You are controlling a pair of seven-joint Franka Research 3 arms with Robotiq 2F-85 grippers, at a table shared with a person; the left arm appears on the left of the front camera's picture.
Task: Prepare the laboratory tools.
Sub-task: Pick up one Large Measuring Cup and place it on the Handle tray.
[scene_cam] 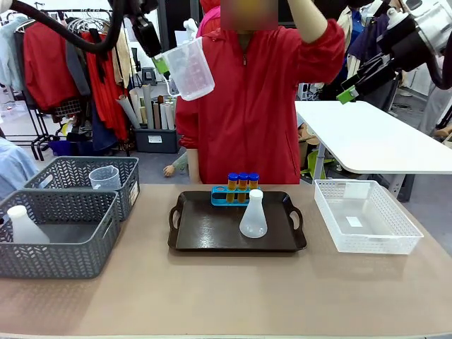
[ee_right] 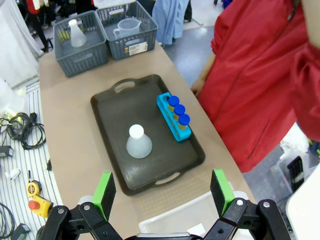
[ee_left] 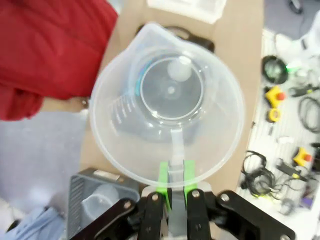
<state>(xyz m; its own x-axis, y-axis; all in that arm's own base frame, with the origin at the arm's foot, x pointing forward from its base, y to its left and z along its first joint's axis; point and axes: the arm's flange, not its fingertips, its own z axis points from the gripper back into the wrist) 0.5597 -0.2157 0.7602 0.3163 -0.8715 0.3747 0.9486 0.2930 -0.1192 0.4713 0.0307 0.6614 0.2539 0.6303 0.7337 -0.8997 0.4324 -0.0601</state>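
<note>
Left gripper (ee_left: 173,176) clamped shut on handle of clear plastic measuring beaker (ee_left: 220,115), high above dark brown tray (ee_right: 112,140). Right gripper (ee_right: 163,187) spread wide, empty, over tray's short end. From right wrist, on tray: translucent white conical flask (ee_right: 138,145); beyond, blue rack (ee_right: 164,106), three blue-capped orange tubes (ee_right: 179,110) countable. Tray blurred through beaker base.

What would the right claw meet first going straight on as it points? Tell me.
Most likely the dark tray: the right claw, jaws open, looks down on its bare floor between the conical flask and the blue rack. Depth is unclear; nothing appears in between.
</note>
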